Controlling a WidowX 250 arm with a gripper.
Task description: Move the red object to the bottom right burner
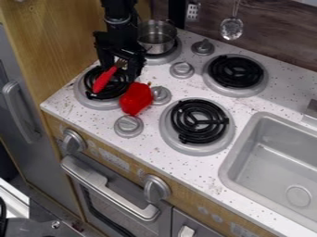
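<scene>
Black and two-fingered, the claw (119,71) hangs over the front left burner (90,97) of a toy stove, its fingers spread wide on either side of the upper end of a red-handled utensil (104,79). The utensil's handle slants down across the black coil. Just beside that burner, a red toy pepper (136,98) sits on the speckled white tabletop (195,178), between the burner and a grey knob (160,95). To the right of the pepper, past the knob, is the bottom right burner (199,121), a black coil in a grey ring. A metal pot (156,38) stands on the back left burner; a grey sink (282,159) is at the right.
</scene>
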